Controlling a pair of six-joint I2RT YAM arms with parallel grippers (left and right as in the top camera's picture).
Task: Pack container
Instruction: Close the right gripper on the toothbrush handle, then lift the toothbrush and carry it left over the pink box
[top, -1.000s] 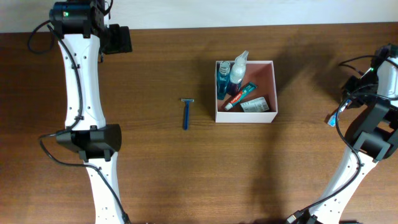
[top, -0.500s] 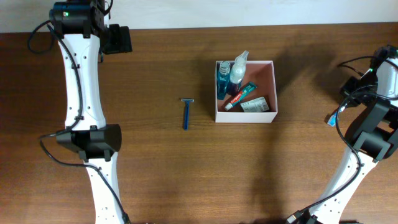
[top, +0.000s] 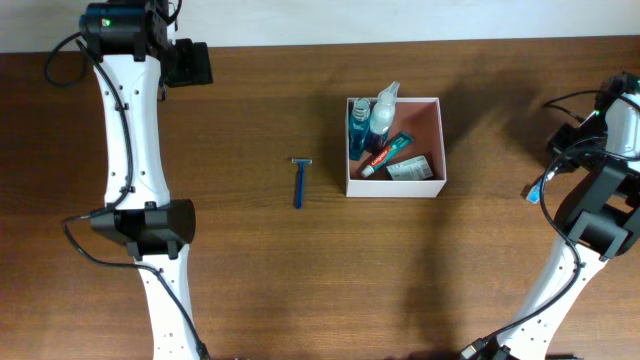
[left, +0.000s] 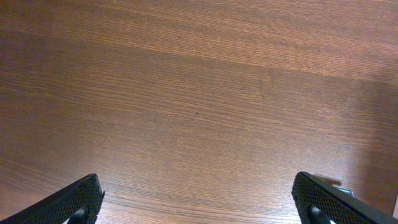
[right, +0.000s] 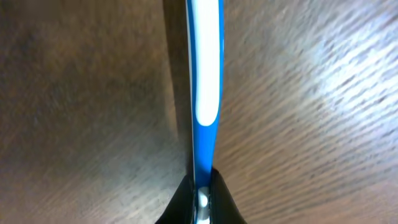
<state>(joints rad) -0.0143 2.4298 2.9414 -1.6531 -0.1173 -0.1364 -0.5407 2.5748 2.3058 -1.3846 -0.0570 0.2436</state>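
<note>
The container, a square white box with a pinkish inside, sits right of the table's middle. It holds blue bottles, a spray bottle, a toothpaste tube and a small carton. A blue razor lies on the wood to its left. My right gripper is shut on a blue-and-white toothbrush at the table's right edge; the brush also shows in the overhead view. My left gripper is open over bare wood at the far left back.
The wooden table fills the view. A pale wall strip runs along the back edge. Both arms' white links and cables stand at the left and right sides.
</note>
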